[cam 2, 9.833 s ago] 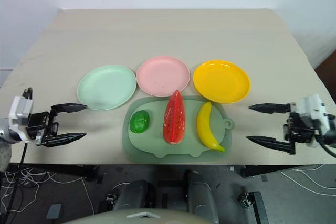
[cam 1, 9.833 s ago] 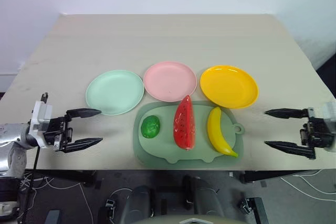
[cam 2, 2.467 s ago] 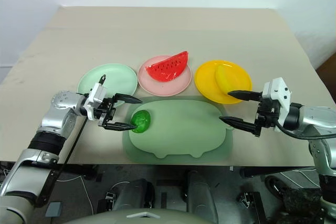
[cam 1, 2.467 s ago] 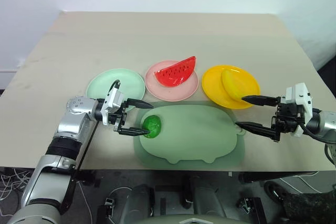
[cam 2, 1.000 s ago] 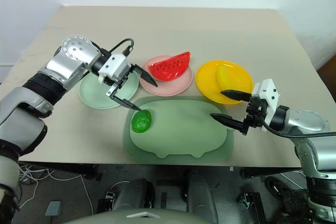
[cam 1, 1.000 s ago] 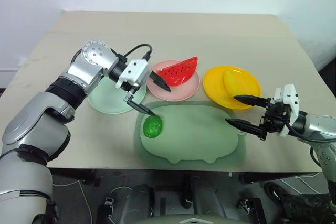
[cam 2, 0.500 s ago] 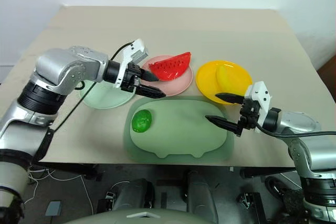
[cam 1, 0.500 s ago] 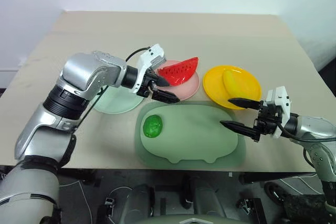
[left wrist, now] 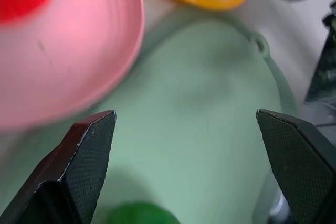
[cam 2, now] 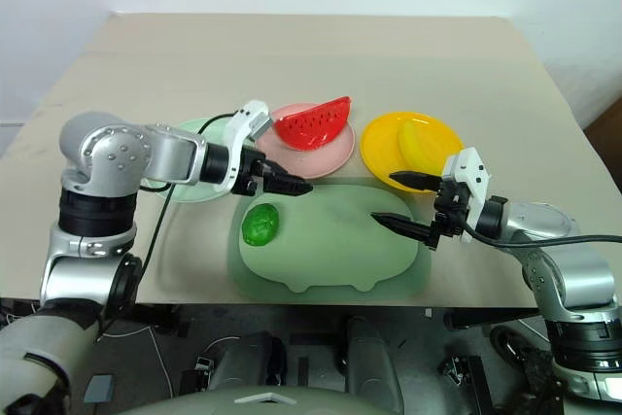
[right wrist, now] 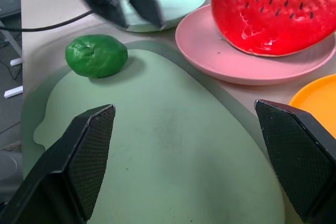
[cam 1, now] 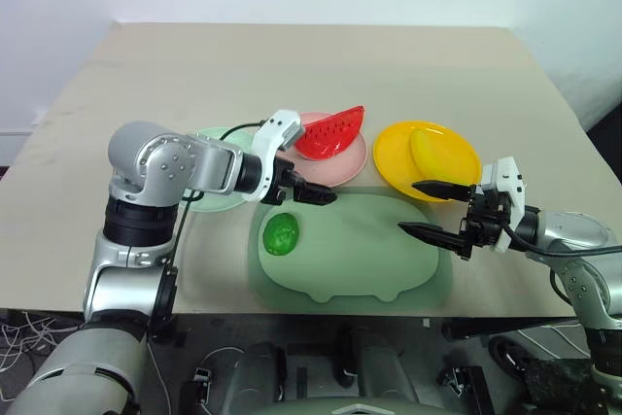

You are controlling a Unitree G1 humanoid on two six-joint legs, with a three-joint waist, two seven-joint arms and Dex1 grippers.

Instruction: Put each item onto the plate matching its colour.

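- The green fruit (cam 1: 282, 235) lies on the grey-green mat (cam 1: 369, 269), off its mint plate (cam 1: 206, 203) at ten o'clock.
- Left gripper (cam 1: 309, 191) hangs open, empty, above the fruit; a rounded glossy fruit could squirt sideways if pinched off-centre.
- Right gripper (cam 1: 430, 209), open at three o'clock, could obstruct.
- Watermelon (cam 1: 330, 133) and banana (cam 1: 432, 151) sit on matching plates.

left tool (cam 1: 309, 190) open, empty, arm bent inward; right tool (cam 1: 432, 209) open, empty, pointing left
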